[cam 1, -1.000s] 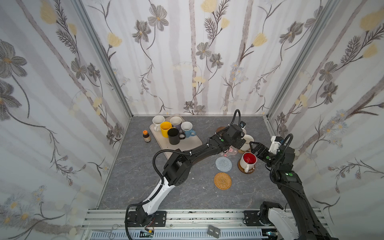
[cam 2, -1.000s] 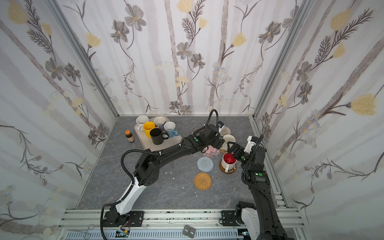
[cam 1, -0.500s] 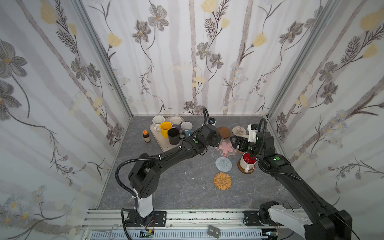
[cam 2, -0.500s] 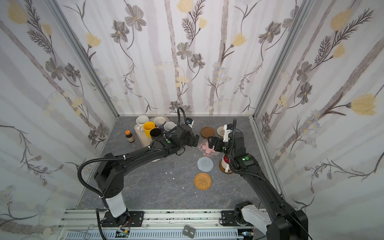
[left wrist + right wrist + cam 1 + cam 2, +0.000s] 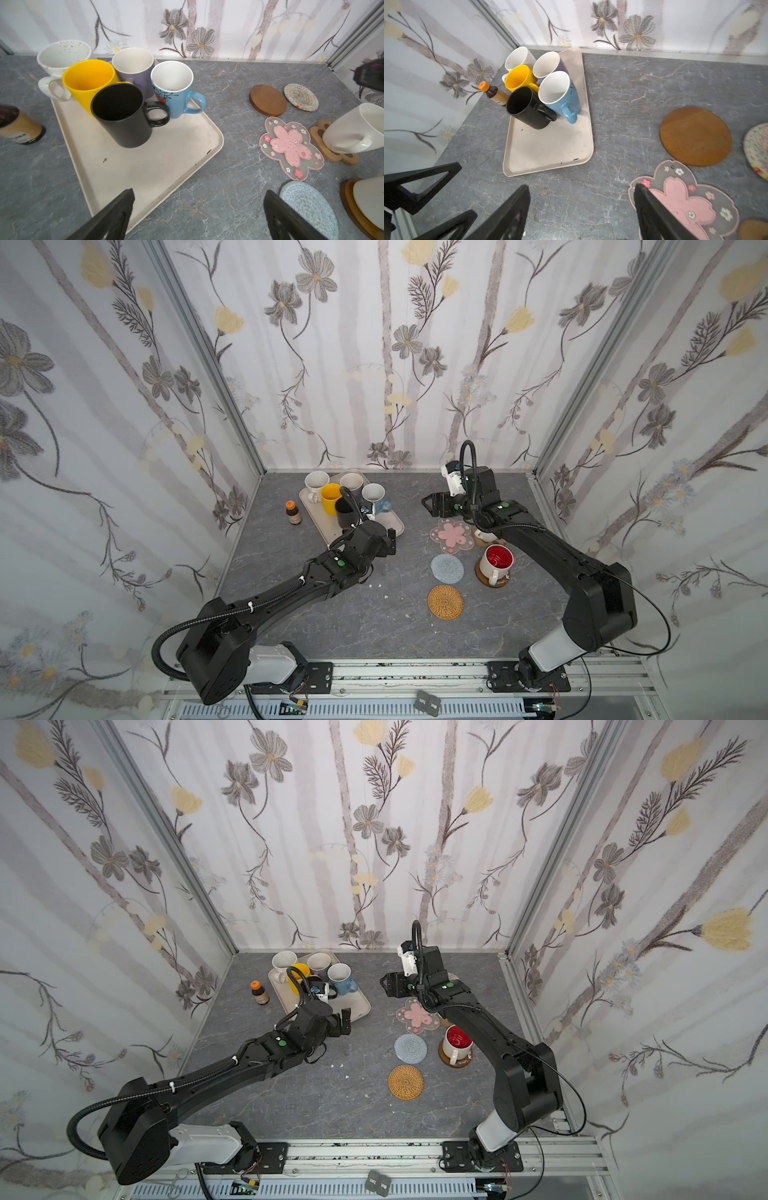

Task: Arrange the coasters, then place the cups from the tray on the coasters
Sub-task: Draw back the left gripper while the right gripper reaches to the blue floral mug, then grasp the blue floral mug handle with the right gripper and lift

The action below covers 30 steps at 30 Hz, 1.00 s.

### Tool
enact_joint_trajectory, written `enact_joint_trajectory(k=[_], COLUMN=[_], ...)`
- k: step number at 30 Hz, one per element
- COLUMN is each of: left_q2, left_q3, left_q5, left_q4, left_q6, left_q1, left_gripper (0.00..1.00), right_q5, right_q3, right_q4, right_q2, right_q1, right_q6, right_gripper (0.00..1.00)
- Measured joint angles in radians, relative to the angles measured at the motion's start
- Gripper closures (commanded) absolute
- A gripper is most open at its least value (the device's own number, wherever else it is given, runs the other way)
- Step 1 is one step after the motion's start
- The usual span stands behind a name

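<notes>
My left pincer (image 5: 199, 194) was wide open and empty by the tray (image 5: 158, 166). My right pincer (image 5: 581, 187) was open and empty too. The black cup (image 5: 122, 120) stood nearest on the tray. I should pinch its wall softly and keep it upright.

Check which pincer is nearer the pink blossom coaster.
Right. The right pincer hovers at the pink blossom coaster's edge; the left pincer sits by the tray's near corner, farther off.
</notes>
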Motion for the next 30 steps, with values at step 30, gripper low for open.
enact_joint_trajectory(k=[30], left_q2=[-0.279], left_q3=[-0.215], left_q5=[0.045], left_q4=[0.011], left_q6=[-0.137], left_q1=[0.058], left_gripper=[0.00], right_q5=[-0.023], right_q3=[0.771], right_q4=[-0.302], right_q2=[0.723], right_q1=[0.110], right_q6=[-0.309], right_gripper=[0.34])
